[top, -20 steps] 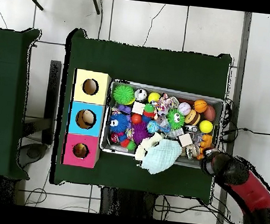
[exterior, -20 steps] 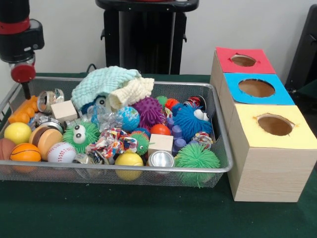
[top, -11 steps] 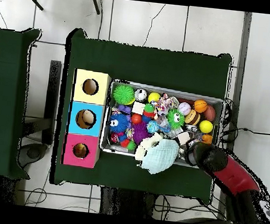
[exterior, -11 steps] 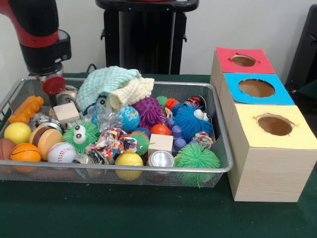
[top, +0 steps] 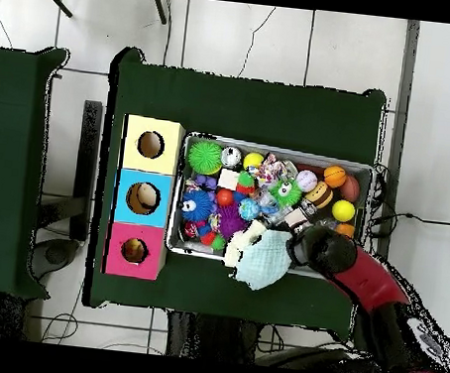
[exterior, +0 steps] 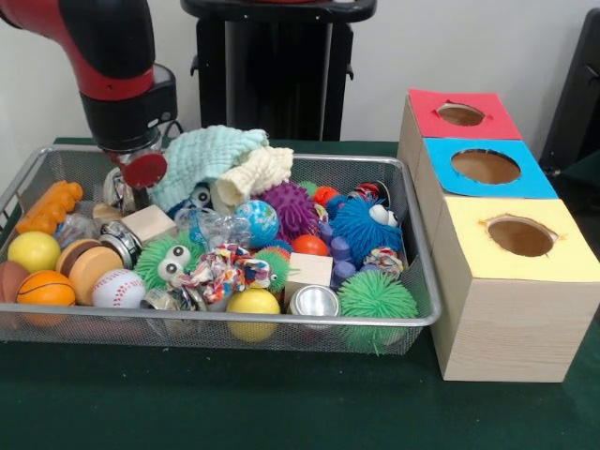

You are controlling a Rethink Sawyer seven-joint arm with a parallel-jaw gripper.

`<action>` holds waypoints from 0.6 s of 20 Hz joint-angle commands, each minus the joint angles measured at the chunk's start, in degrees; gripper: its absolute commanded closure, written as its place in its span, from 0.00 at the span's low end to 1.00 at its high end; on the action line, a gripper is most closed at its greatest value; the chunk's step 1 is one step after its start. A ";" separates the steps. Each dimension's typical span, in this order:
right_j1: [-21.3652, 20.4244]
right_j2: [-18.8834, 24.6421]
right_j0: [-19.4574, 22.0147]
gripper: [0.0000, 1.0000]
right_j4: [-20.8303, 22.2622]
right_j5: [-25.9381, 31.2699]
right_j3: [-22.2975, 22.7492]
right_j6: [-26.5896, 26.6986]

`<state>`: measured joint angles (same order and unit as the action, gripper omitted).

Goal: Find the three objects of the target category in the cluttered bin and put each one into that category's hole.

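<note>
The wire mesh bin is packed with toys: yellow balls, a basketball, a baseball, spiky balls in green, blue and purple, wooden blocks, metal cans and a rope toy. My gripper is low over the bin's back left part, beside the teal cloth; clutter hides its tips. In the overhead view the gripper sits next to that cloth. Three boxes with holes stand beside the bin: red, blue, yellow.
A cream cloth lies against the teal one on top of the pile. An orange ridged toy rests in the bin's left corner. The robot's black pedestal rises behind the bin. Green cloth covers the table.
My arm has swung from over the bin's left end to over its back left part, toward the teal cloth. The wooden block and nearby toys have shifted slightly right.
</note>
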<state>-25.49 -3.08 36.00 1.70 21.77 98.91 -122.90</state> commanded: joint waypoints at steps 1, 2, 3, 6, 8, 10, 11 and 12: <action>-1.39 7.95 -0.82 1.00 -5.33 -4.71 8.38 -11.60; -1.60 7.90 -0.77 1.00 -5.37 -4.97 8.85 -11.37; -1.77 7.88 -0.78 1.00 -5.44 -5.43 9.36 -11.24; -2.31 8.77 0.06 1.00 -6.06 -5.88 10.73 -10.28; -2.76 9.07 0.34 1.00 -6.65 -5.54 11.16 -9.82; -2.67 9.17 0.99 1.00 -6.58 -5.56 11.16 -8.94; -2.78 8.87 1.31 1.00 -6.15 -5.48 11.18 -8.28; -2.79 8.47 1.66 1.00 -5.76 -5.14 10.90 -7.54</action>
<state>-27.82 -1.01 36.37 -1.31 19.71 106.58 -122.90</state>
